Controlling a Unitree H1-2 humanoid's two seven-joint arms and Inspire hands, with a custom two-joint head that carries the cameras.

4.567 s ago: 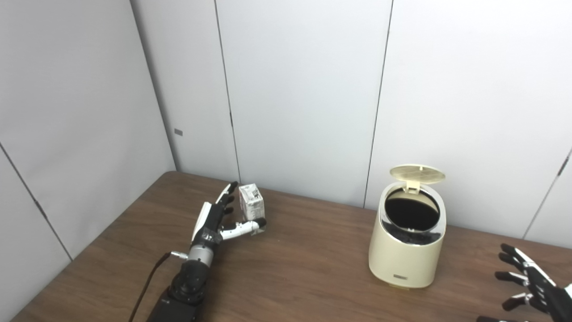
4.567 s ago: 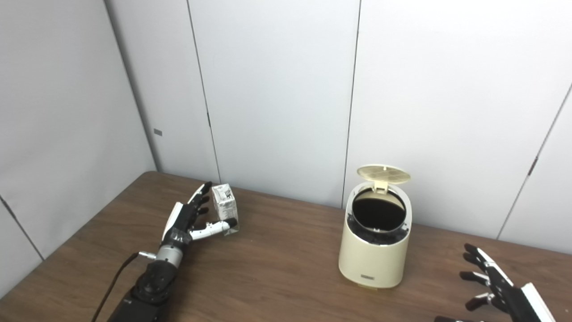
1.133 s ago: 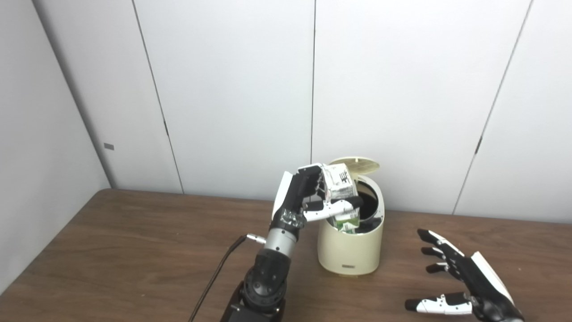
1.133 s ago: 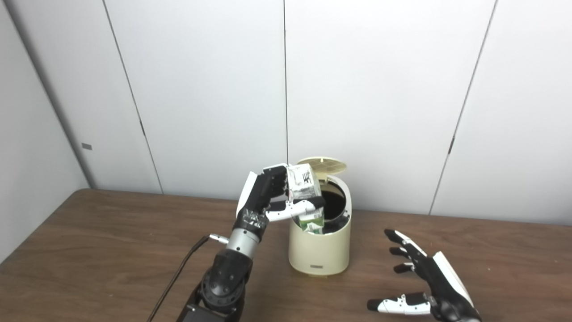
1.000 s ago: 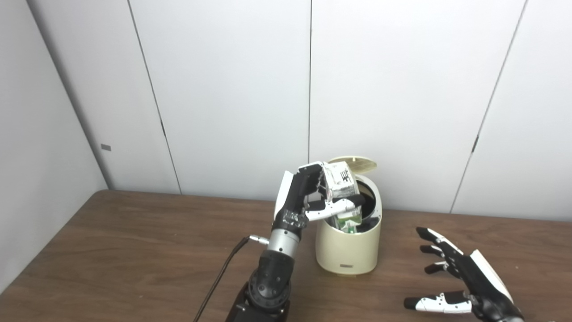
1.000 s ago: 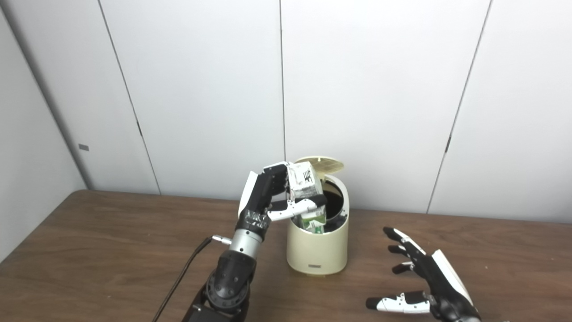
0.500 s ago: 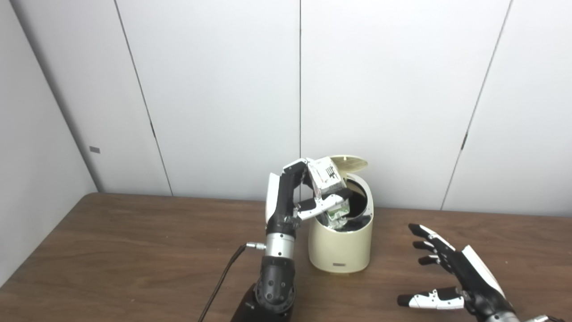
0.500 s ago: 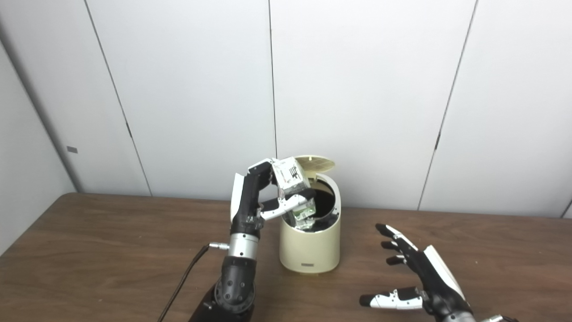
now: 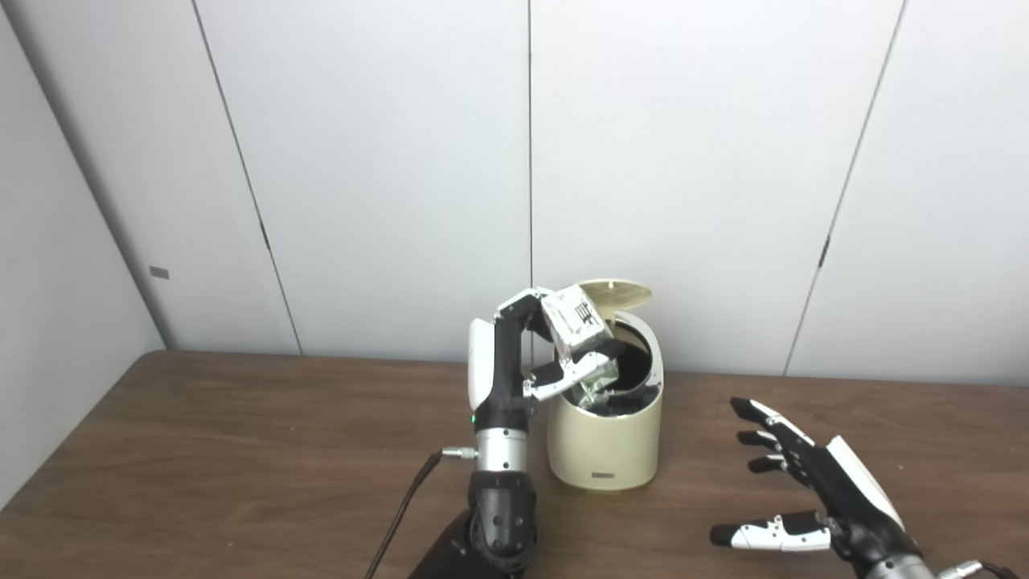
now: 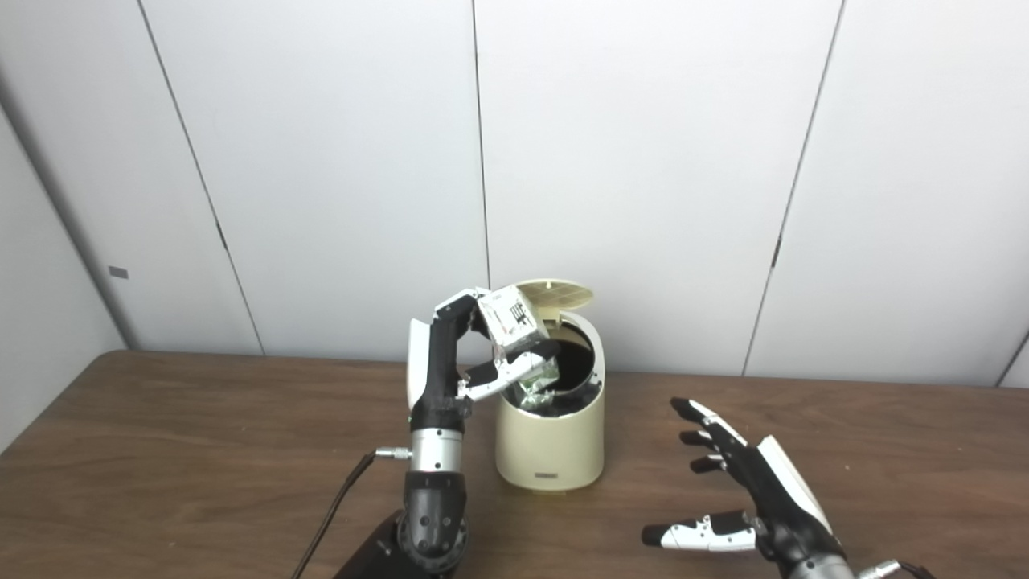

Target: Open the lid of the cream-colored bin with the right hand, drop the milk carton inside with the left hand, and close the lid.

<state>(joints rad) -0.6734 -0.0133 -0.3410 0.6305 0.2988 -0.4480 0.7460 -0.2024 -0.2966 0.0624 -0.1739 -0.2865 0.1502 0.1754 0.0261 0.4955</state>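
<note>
The cream-colored bin (image 9: 604, 438) stands on the brown table near the back wall, its round lid (image 9: 612, 293) tipped up at the rear. My left hand (image 9: 526, 354) is raised at the bin's left rim, shut on the white and green milk carton (image 9: 580, 334). The carton is tilted, its lower end dipping into the dark mouth of the bin. My right hand (image 9: 812, 498) hovers low over the table to the right of the bin, fingers spread and holding nothing.
The brown table (image 9: 241, 466) meets white wall panels close behind the bin. A thin black cable (image 9: 402, 507) runs from my left wrist down to the front edge. The table's left edge (image 9: 76, 426) slants along the side wall.
Since 4.6 s ago my left hand has lifted the carton off the table and carried it over to the open bin. In the last second the carton has hardly moved at the opening. The camera has panned.
</note>
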